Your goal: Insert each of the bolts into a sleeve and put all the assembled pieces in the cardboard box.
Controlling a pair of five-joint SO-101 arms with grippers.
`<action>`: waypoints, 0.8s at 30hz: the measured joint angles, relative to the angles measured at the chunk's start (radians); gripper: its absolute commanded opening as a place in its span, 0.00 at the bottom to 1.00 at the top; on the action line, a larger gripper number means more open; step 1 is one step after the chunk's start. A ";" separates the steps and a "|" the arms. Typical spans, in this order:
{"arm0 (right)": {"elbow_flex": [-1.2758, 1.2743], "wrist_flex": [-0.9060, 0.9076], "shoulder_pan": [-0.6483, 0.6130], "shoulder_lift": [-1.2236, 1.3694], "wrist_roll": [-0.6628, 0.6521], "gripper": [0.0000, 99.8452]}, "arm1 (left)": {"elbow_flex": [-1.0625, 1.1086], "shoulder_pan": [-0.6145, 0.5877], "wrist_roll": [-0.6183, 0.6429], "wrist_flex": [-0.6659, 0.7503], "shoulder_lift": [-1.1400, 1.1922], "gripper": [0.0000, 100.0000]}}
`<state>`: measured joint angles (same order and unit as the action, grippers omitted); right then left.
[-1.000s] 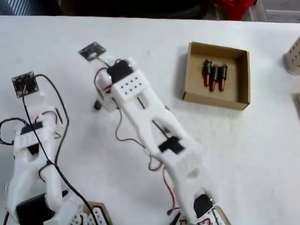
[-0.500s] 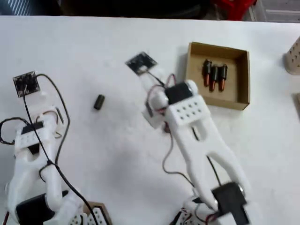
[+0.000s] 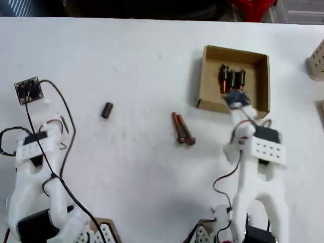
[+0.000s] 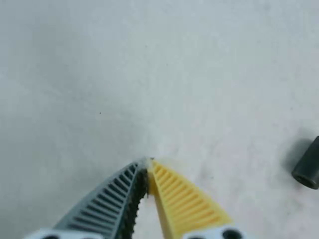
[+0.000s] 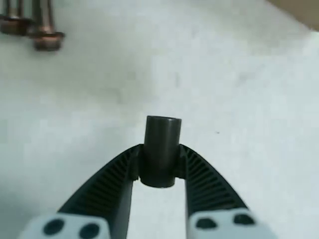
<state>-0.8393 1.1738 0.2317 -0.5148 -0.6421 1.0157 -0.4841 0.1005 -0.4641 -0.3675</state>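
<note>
Swung across the table (image 3: 126, 50), the right arm (image 3: 255, 162) has been brought beside the cardboard box (image 3: 208, 76); the right claw (image 5: 159, 149) is clamped on a sleeve (image 5: 163, 132), open end outward, seemingly to receive one of two bolts (image 3: 181, 129) nearby. The left claw (image 4: 148, 167) is pressed together, empty, by a second sleeve (image 3: 107, 110).

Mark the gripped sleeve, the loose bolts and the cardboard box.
gripped sleeve (image 5: 162, 148), right wrist view, side wall.
loose bolts (image 3: 184, 129), high view, one shank.
cardboard box (image 3: 210, 78), high view, bare floor.
</note>
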 measured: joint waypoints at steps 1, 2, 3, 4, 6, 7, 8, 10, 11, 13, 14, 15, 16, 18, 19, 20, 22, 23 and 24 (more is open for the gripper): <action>-0.015 -0.025 0.043 0.000 -0.014 0.09 | 0.000 0.000 0.000 0.000 0.000 0.02; -0.032 -0.046 0.077 0.000 -0.026 0.11 | 0.000 0.000 0.000 0.000 0.000 0.02; -0.049 -0.071 0.106 0.000 -0.034 0.12 | 0.000 0.000 0.000 0.000 0.000 0.02; -0.069 -0.095 0.127 0.000 -0.038 0.12 | 0.000 0.000 0.000 0.000 0.000 0.02; -0.107 -0.147 0.144 -0.002 -0.044 0.11 | 0.000 0.000 0.000 0.000 0.000 0.02; -0.124 -0.170 0.147 -0.002 -0.044 0.10 | 0.000 0.000 0.000 0.000 0.000 0.02; -0.137 -0.189 0.147 -0.002 -0.044 0.10 | 0.000 0.000 0.000 0.000 0.000 0.02; -0.147 -0.213 0.147 -0.002 -0.044 0.10 | 0.000 0.000 0.000 0.000 0.000 0.02; -0.150 -0.216 0.147 -0.002 -0.044 0.10 | 0.000 0.000 0.000 0.000 0.000 0.02; -0.150 -0.221 0.147 -0.002 -0.044 0.12 | 0.000 0.000 0.000 0.000 0.000 0.02; -0.150 -0.222 0.149 0.002 -0.044 0.12 | 0.000 0.000 0.000 0.000 0.000 0.02; -0.150 -0.226 0.149 0.012 -0.044 0.12 | 0.000 0.000 0.000 0.000 0.000 0.02; -0.150 -0.227 0.149 0.029 -0.044 0.12 | 0.000 0.000 0.000 0.000 0.000 0.02; -0.133 -0.226 0.152 0.081 -0.044 0.11 | 0.000 0.002 0.000 0.000 0.000 0.02; -0.106 -0.212 0.163 0.114 -0.044 0.11 | 0.000 0.003 0.000 0.000 0.000 0.02; -0.068 -0.189 0.176 0.147 -0.044 0.11 | 0.000 0.006 0.000 0.000 0.000 0.02; 0.031 -0.120 0.199 0.219 -0.044 0.11 | 0.000 0.006 0.000 0.000 0.000 0.02; 0.083 -0.075 0.209 0.256 -0.048 0.11 | 0.000 0.006 0.000 0.000 0.000 0.02; 0.133 -0.031 0.218 0.287 -0.052 0.11 | 0.000 0.006 0.000 0.000 0.000 0.02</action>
<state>-0.7058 1.1431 0.4496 -0.2279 -0.6943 1.0157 -0.4780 0.1005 -0.4641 -0.3675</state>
